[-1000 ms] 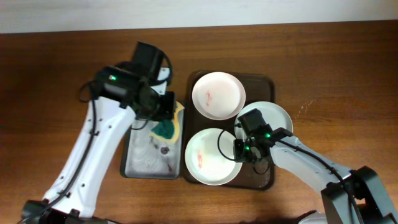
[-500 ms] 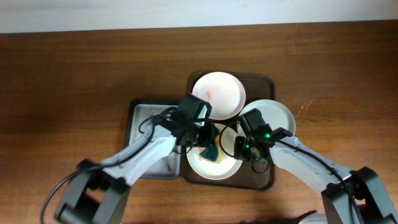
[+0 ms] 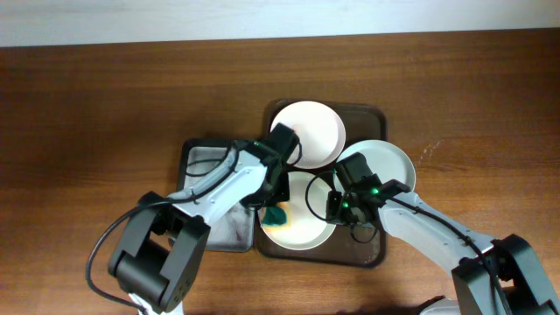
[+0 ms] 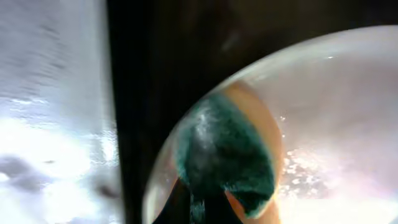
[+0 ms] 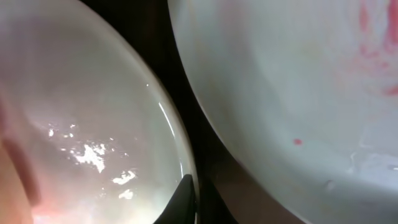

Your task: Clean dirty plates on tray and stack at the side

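Three white plates lie on the dark brown tray: a far plate, a right plate and a front plate. My left gripper is shut on a green and yellow sponge pressed onto the left inner side of the front plate. The left wrist view shows the sponge on the wet plate. My right gripper is shut on the front plate's right rim. Beside it in the right wrist view lies a plate with reddish smears.
A grey metal tray lies directly left of the brown tray, under my left arm; it also shows in the left wrist view. The wooden table surrounds both trays.
My left arm carried the sponge from the grey tray into the front plate, then slid it to the plate's left side. The right gripper stayed on the rim.
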`<action>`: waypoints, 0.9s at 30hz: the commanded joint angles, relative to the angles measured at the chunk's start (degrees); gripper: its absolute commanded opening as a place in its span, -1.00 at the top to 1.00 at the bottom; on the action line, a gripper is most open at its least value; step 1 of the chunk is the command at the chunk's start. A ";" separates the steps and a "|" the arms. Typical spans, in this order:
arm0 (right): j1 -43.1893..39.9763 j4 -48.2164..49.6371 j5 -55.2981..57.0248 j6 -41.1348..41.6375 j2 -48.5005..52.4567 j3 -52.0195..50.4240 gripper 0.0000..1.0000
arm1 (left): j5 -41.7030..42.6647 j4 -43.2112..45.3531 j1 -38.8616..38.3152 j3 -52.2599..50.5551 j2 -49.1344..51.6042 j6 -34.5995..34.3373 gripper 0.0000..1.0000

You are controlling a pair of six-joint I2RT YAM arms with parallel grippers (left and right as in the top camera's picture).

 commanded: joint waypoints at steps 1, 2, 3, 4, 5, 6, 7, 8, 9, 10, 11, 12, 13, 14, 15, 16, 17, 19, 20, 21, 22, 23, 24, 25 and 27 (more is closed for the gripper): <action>-0.33 -1.38 3.93 0.52 0.66 -0.28 0.92 | -13.16 -0.72 1.77 2.10 1.79 1.09 1.00; -0.33 -1.38 3.93 0.52 0.66 -0.28 0.92 | -9.99 0.35 1.66 2.05 2.47 1.09 1.00; -0.33 -1.38 3.93 0.52 0.66 -0.28 0.92 | -6.38 1.95 1.40 2.03 3.41 1.09 1.00; -0.33 -1.36 3.93 0.52 0.66 -0.28 0.92 | -1.29 4.37 1.14 1.88 4.72 1.11 1.00; -0.33 -1.36 3.93 0.52 0.66 -0.28 0.92 | 5.84 7.89 0.59 1.84 6.71 1.14 1.00; -0.33 -1.36 3.93 0.52 0.66 -0.28 0.92 | 12.31 10.97 -0.17 1.84 8.79 1.11 1.00; -0.33 -1.36 3.93 0.52 0.66 -0.28 0.92 | 16.96 13.35 -0.87 1.84 10.45 1.14 1.00; -0.33 -1.36 3.93 0.52 0.66 -0.28 0.92 | 20.61 15.10 -1.53 1.84 11.82 1.14 1.00; -0.33 -1.36 3.93 0.50 0.66 -0.28 0.92 | 25.57 17.20 -2.58 1.84 13.49 1.14 1.00; -0.33 -1.36 3.91 0.50 0.66 -0.28 0.92 | 28.98 18.75 -3.41 1.84 14.25 1.14 1.00; -0.33 -1.36 3.91 0.50 0.66 -0.28 0.92 | 33.35 21.27 -4.55 1.84 14.45 1.62 1.00; -0.33 -1.36 3.91 0.50 0.66 -0.28 0.92 | 38.66 24.24 -5.35 1.86 14.38 2.91 1.00; -0.33 -1.36 3.93 0.50 0.66 -0.28 0.92 | 40.72 25.20 -5.60 1.86 14.38 2.86 1.00; -0.33 -1.36 3.93 0.50 0.66 -0.28 0.92 | 41.07 25.24 -5.64 1.86 14.38 2.84 1.00; -0.33 -1.36 3.93 0.52 0.66 -0.28 0.92 | 41.05 24.76 -5.62 1.86 14.38 2.86 1.00; -0.33 -1.36 3.91 0.50 0.66 -0.28 0.92 | 41.05 23.39 -5.55 1.86 14.40 2.86 1.00; -0.33 -1.36 3.93 0.50 0.66 -0.28 0.92 | 40.83 21.68 -5.57 1.86 14.40 2.89 1.00; -0.33 -1.38 3.93 0.50 0.66 -0.28 0.92 | 35.80 15.67 -5.51 1.86 14.40 2.89 1.00; -0.33 -1.38 3.93 0.50 0.66 -0.28 0.92 | 32.26 13.27 -5.29 1.86 14.40 2.89 1.00; -0.33 -1.38 3.93 0.50 0.66 -0.28 0.92 | 27.69 10.23 -4.42 1.86 14.40 2.89 1.00; -0.33 -1.38 3.96 0.50 0.66 -0.28 0.92 | 25.49 9.01 -3.67 1.86 14.38 2.89 1.00; -0.33 -1.36 3.96 0.50 0.66 -0.28 0.92 | 23.61 7.96 -2.60 1.88 14.25 2.89 1.00; -0.33 -1.36 3.93 0.50 0.66 -0.28 0.92 | 20.90 6.67 -1.01 1.99 13.86 2.89 1.00; -0.33 -1.38 3.93 0.50 0.66 -0.28 0.92 | 18.47 5.44 0.81 2.08 12.94 2.91 1.00; -0.33 -1.36 3.96 0.50 0.66 -0.28 0.92 | 13.18 3.30 3.93 2.12 9.68 3.96 1.00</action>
